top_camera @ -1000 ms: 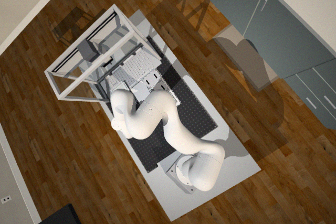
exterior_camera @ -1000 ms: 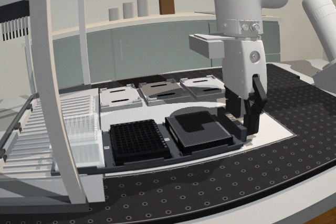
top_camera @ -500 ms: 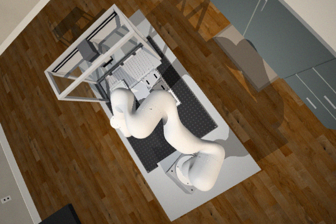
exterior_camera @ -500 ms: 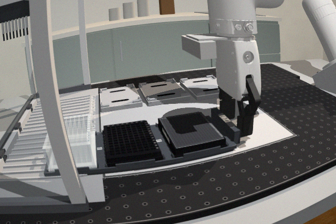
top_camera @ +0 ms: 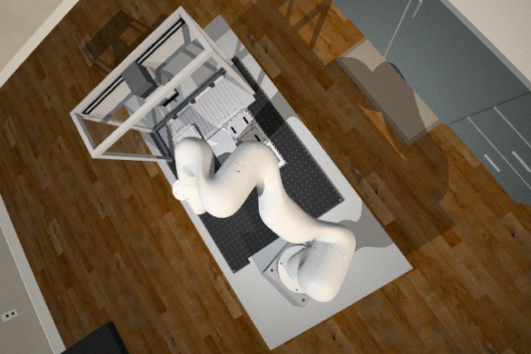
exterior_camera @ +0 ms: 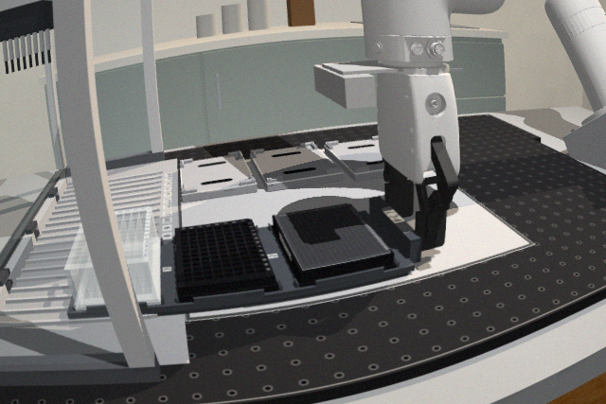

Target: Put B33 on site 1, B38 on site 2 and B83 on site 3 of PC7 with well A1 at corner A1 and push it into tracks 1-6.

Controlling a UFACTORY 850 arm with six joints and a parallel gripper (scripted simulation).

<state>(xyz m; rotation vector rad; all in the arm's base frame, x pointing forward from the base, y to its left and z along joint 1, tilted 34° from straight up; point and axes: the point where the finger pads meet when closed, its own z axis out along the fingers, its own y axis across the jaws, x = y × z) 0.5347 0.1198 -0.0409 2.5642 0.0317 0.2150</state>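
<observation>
The three plates are already on the carrier [exterior_camera: 342, 278], and the three nests [exterior_camera: 215, 179] behind it look bare. The fine-welled plate [exterior_camera: 332, 237] sits next to the handle [exterior_camera: 399, 233], the black plate with larger wells [exterior_camera: 220, 257] is in the middle, and the clear deep block [exterior_camera: 117, 253] is at the far end, partly hidden by a white frame post [exterior_camera: 98, 194]. All three seem to lie flat, but the corner marks are too small to read, so I cannot confirm the A1 corner.

The loading step looks finished and the pushing step is in progress. The front end of the carrier, with the clear block, is already over the ribbed rails [exterior_camera: 44, 262], while the handle end and the two black plates are over the white apron [exterior_camera: 489, 237] on the counter [exterior_camera: 489, 302]. Which tracks it has entered I cannot tell.

The tool [exterior_camera: 420, 216] stands upright at the handle with its fingers spread wide, both on the side of it away from the plates; it does not pinch anything. I judge that it pushes the carrier by the handle.

What is left: to slide the carrier fully in until the lamp lights, to check that it sits down in the tracks, and to withdraw. No lamp is visible in these views.
</observation>
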